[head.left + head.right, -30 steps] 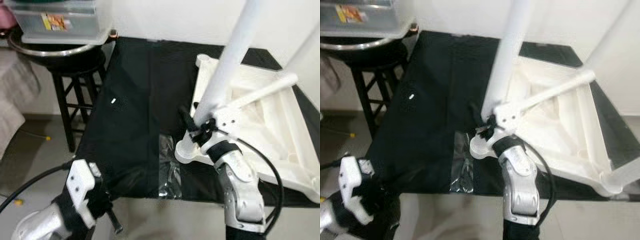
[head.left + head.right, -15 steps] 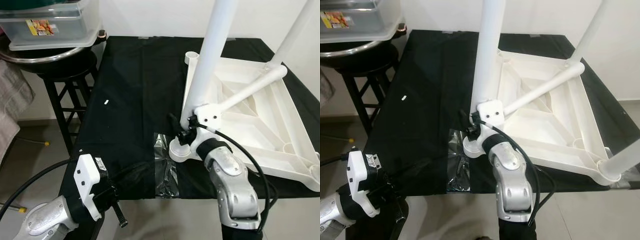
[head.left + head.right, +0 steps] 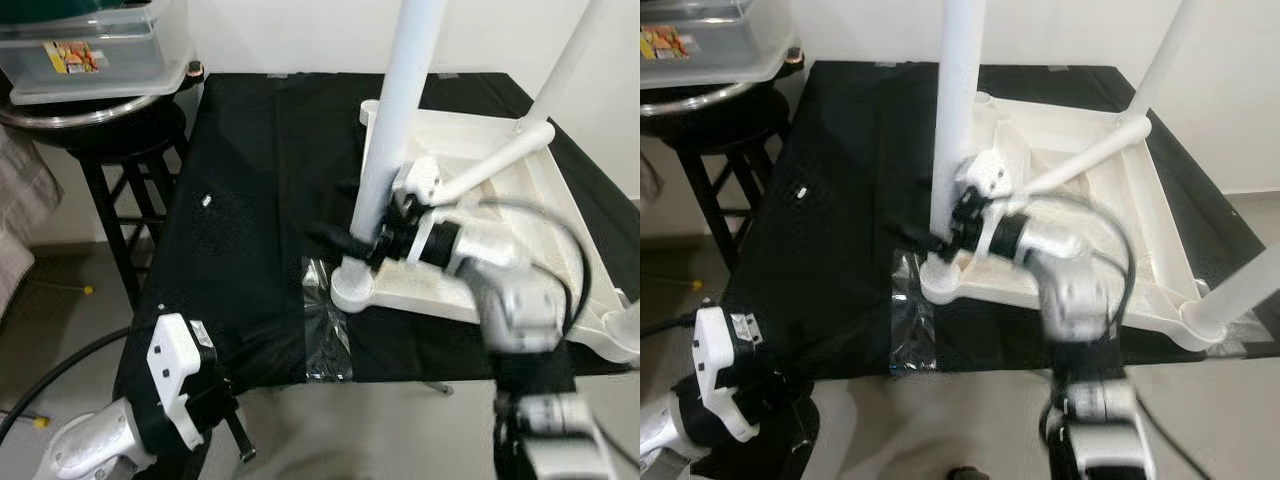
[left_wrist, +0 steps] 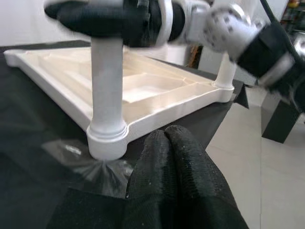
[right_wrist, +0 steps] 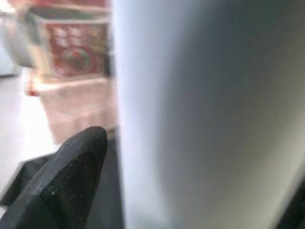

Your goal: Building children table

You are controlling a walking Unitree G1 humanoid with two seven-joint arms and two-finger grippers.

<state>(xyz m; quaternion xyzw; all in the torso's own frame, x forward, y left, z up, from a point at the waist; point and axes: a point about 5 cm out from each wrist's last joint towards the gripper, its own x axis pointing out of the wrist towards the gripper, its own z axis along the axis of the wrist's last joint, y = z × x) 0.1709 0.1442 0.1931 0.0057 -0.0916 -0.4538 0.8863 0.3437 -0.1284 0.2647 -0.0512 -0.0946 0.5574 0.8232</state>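
We see the white children's table (image 3: 500,215) lying upside down on the black worktop (image 3: 255,190), its top flat on the cloth. The near-corner leg (image 3: 395,120) stands upright – long axis vertical, free end pointing up. Our right tool (image 3: 362,243) is open round this leg low down, just above its socket. Our left tool (image 4: 174,157) hangs above the worktop's near edge – fingers pressed together, holding nothing
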